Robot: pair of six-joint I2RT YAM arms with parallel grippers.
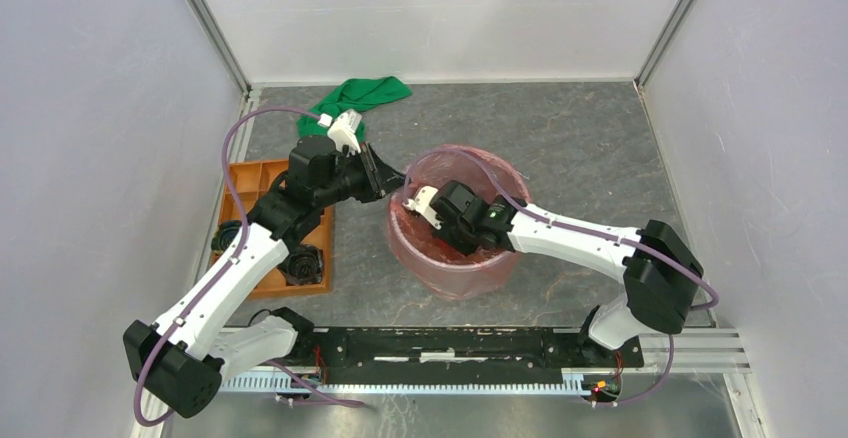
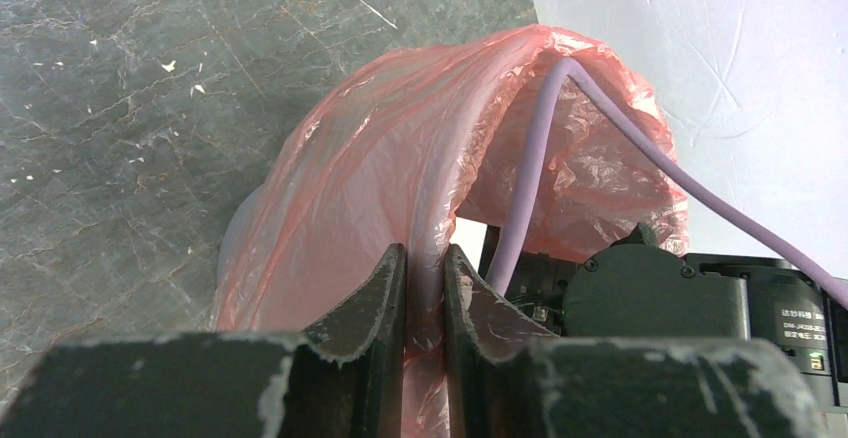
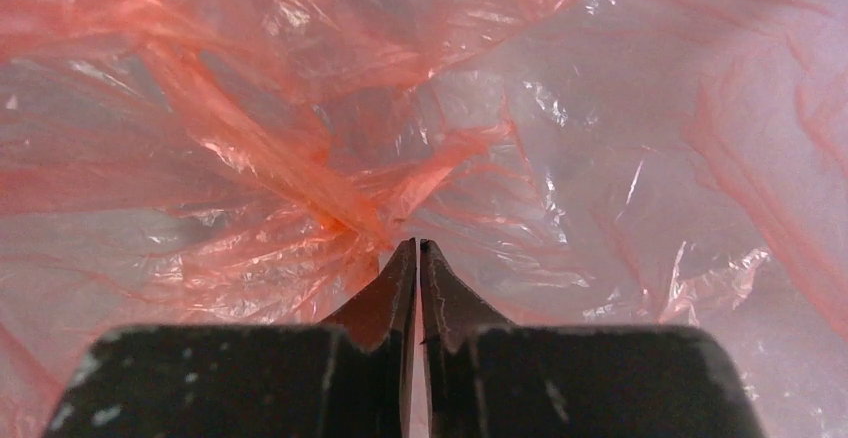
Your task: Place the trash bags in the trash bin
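A: Right, where's the red bag (image 1: 452,270)?
B: Mid-table, pulled over the grey bin (image 2: 234,246). The film covers the outside wall and lines the inside. A patch of bare grey shows low on the bin in the left wrist view.
A: Left gripper (image 2: 425,258)?
B: At the bin's left rim, jaws nearly closed on a fold of the bag, with film pinched between the fingers.
A: Right gripper (image 3: 417,248)?
B: Down inside the bin, tips closed together and nose against crumpled film. Can't tell whether any of it is caught. Its purple cable (image 2: 528,168) arcs over the bag's mouth.
A: Surroundings?
B: Green cloth (image 1: 371,91) at the far edge, orange tray (image 1: 262,178) to the left.
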